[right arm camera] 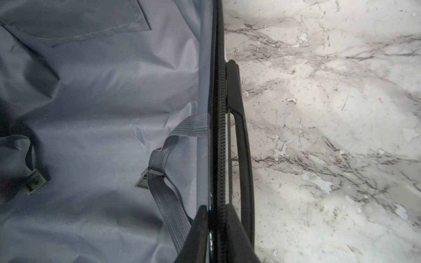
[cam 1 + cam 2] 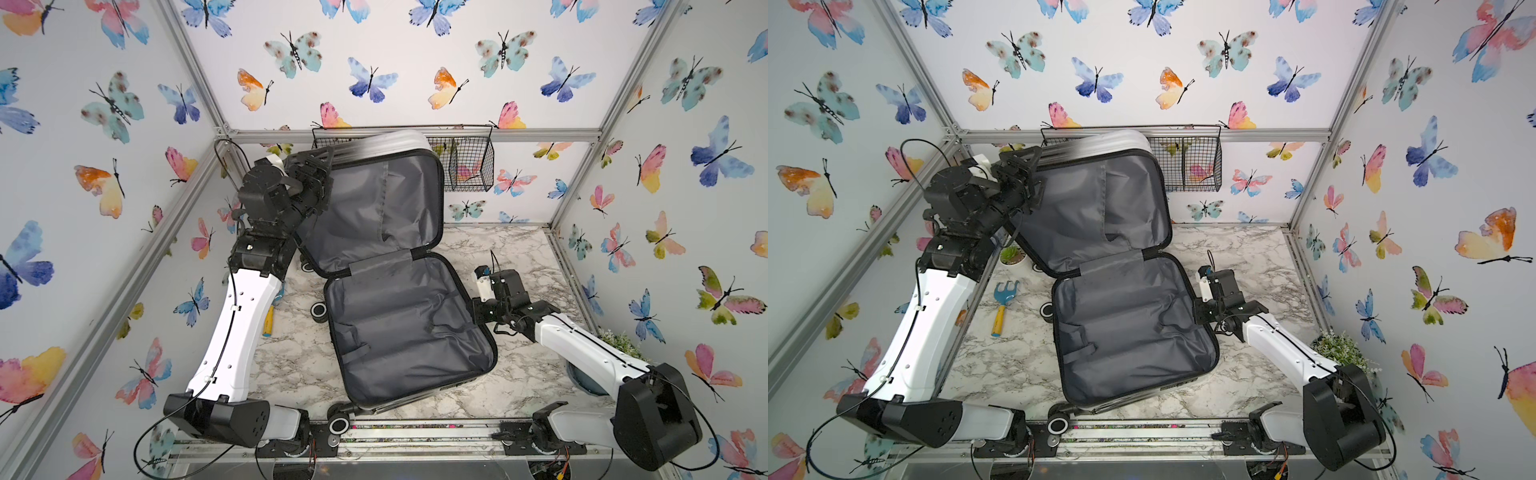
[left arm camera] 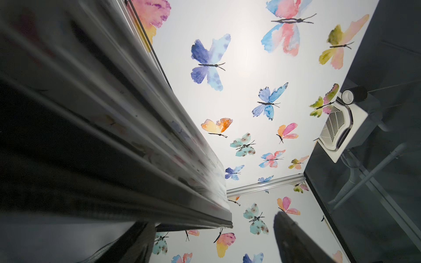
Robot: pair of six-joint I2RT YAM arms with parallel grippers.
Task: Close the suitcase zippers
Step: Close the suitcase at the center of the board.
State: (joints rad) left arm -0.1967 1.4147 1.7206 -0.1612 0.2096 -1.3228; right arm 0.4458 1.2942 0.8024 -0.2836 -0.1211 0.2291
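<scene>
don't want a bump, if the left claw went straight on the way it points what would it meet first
Most likely the suitcase lid: in the left wrist view its ribbed edge sits between the fingers of the open left claw. Past that only the butterfly wall shows, but depth is unclear.

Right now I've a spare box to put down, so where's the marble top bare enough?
Widest: the far right corner of the tabletop, between the raised lid of the suitcase, the back wall and the right arm. Also front left, between the left arm and the lower shell. Crowded beside the rake.
</scene>
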